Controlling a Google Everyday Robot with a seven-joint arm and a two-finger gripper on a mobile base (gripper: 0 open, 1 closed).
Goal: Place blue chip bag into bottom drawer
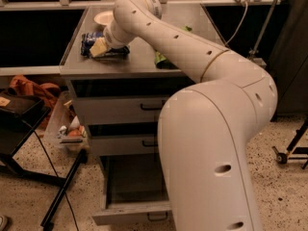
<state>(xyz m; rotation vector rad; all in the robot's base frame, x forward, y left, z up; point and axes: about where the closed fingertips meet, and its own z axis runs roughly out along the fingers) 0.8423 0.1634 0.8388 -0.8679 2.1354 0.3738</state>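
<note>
The blue chip bag [91, 42] lies on the grey cabinet top [137, 64] near its left edge, dark blue with white lettering. My gripper [99, 47] reaches over it from the right, its pale tip resting on or just above the bag. My arm hides the middle of the cabinet. The bottom drawer [130, 196] stands pulled open below two shallower shut drawers; its inside looks empty where it shows.
A green snack bag [162, 59] peeks out behind my arm on the cabinet top. A white bowl [104, 17] sits at the back left. A clear bin of items [70, 129] and a black stand [29, 143] stand left of the cabinet.
</note>
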